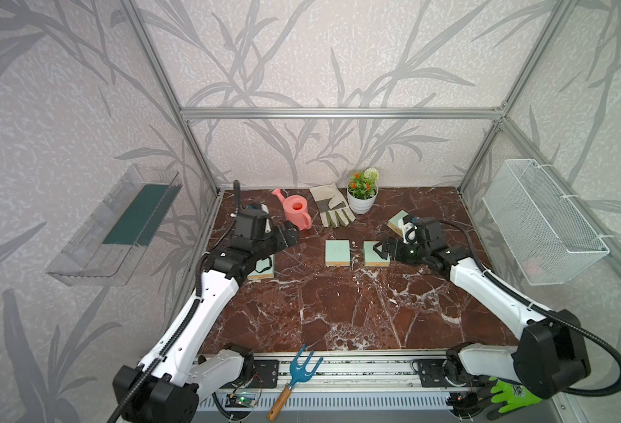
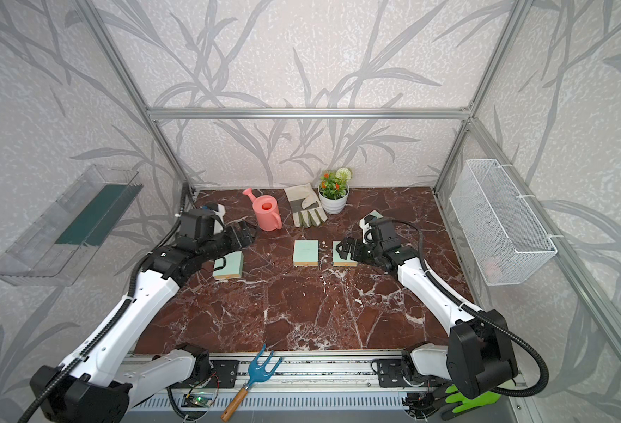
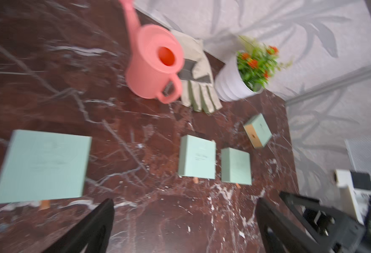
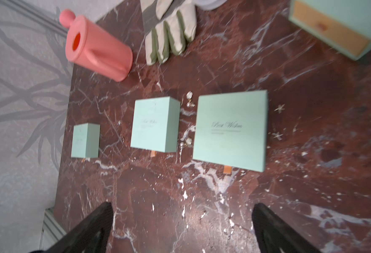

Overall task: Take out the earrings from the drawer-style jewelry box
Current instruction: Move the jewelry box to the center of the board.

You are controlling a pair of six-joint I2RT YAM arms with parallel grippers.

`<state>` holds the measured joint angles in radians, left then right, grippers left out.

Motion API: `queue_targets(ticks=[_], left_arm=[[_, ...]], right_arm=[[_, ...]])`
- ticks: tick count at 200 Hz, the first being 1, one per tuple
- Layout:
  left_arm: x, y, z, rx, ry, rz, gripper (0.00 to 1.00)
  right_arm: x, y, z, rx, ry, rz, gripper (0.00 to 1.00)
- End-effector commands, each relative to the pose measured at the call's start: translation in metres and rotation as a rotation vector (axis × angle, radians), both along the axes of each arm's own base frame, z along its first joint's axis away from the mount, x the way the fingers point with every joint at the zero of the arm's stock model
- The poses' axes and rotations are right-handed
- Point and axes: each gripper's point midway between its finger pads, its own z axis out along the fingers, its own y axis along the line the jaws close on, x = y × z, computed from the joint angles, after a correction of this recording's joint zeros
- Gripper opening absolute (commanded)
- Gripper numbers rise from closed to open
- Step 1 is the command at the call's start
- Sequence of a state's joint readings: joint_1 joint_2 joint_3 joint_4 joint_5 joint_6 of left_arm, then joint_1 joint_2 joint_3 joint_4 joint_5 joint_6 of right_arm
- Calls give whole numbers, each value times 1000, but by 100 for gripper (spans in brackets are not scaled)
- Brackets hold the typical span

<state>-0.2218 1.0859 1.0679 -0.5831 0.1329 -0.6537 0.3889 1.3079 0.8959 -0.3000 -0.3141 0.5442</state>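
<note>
left gripper (image 3: 184, 202) hangs spread wide and empty above the marble table (image 1: 338, 311), near a shut mint box (image 1: 265, 269). further right, the earrings (image 4: 190, 99) lie loose on the marble, in the gap between the middle box (image 4: 156, 124) and the right box (image 4: 230, 129). right gripper (image 4: 183, 206) gapes empty close by. likely risk: a low pass flicks these specks away, or they get mistaken for white veins.

A pink watering can (image 1: 296, 213), work glove (image 1: 332, 206) and potted plant (image 1: 362, 196) line the marble table (image 1: 338, 311) at its back edge — a blue rake (image 1: 296, 375) lies on the front rail (image 1: 360, 370).
</note>
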Motion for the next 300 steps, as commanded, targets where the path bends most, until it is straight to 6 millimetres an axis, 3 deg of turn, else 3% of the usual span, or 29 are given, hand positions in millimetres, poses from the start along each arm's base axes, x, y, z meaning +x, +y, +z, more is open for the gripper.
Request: queue_targets(ticks=[1,26,43,68,91,118,185,253,300], left_arm=[[-3,48,-41,76,150,139,100],[25,74,-70,44,255,187,99],[46,90,-87,88,317,213,99],[70,109,-125,196,426,260,97],[75,126,-153,284,501,310,97],[76,136,-171,333,548,337,97],[73,115,-199,260,618,244,80],[50,100,-198,228,623,211,76],[29,74,-197,211,615,172,74]], right_arm=[[-8,26,7,5,-56,78,99],[-28,71,10,39,-83,206,99],[-41,85,1,35,-67,251,99],[-53,89,-12,76,-2,273,99],[-67,86,-17,80,34,300,99],[-80,79,-21,76,55,312,99],[-82,80,-29,81,90,309,100],[-79,89,-37,96,130,323,99],[-83,88,-44,103,154,315,98]])
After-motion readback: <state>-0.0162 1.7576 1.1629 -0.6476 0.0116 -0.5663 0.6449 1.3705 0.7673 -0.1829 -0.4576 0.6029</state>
